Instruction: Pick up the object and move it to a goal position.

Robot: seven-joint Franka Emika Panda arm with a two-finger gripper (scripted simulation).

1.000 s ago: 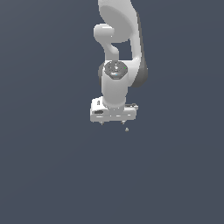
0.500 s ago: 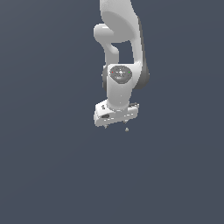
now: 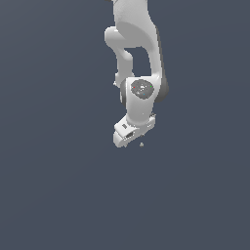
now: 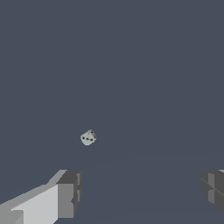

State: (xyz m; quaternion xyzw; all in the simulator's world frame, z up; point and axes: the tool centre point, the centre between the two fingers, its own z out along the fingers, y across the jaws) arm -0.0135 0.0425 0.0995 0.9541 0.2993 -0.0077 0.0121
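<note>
Wrist rolled; hand tilted

The gripper (image 3: 128,141) now slants, lower toward the exterior view's left; the wrist joint above has turned.

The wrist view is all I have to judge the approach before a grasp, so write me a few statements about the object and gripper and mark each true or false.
1. The gripper is open, its two fingers set wide apart. True.
2. The object is clamped between the fingers. False: it lies free, apart from both fingers, untouched.
3. The object is a small pale lump with dark dots on it. True.
4. In the exterior view the object sits to the exterior view's left of the gripper. False: it lies just to the exterior view's right of it and slightly lower.
5. Several objects lie on the surface. False: only one shows.
</note>
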